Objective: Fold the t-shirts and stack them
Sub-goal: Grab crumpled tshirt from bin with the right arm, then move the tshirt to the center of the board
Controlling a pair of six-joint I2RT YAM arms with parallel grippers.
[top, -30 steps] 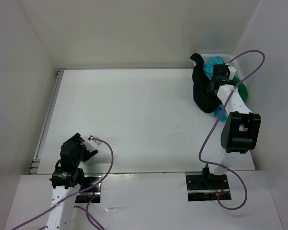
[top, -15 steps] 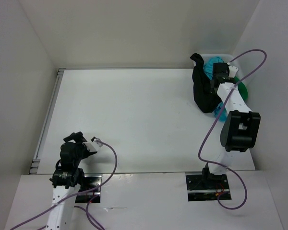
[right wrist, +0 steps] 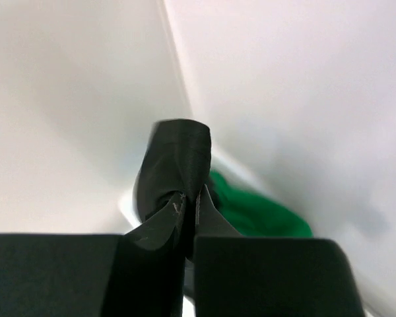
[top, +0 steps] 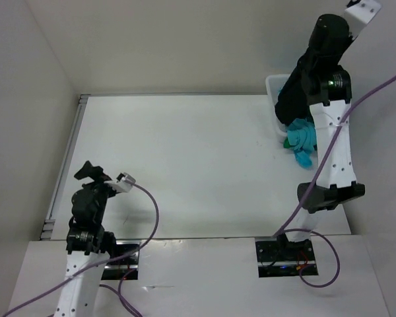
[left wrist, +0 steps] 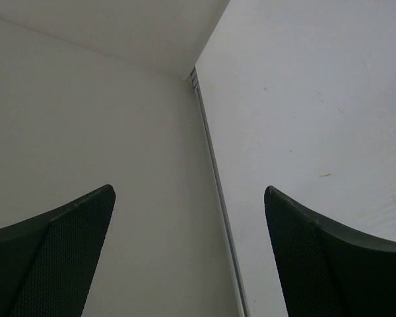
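L gripper (left wrist: 189,191) near-left, jaws wide, empty, well apart from the cloth. Far right, R gripper (right wrist: 190,195) is pinched on the black t-shirt (top: 294,99), which hangs long-axis down below the fingers, over the basket (top: 272,86) (turquoise t-shirt (top: 300,139) spilling out, green t-shirt (right wrist: 257,211) inside). R arm's nearer.

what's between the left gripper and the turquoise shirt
Nothing. In the top view, the stretch of table from the open left gripper across to the turquoise shirt is bare white surface.
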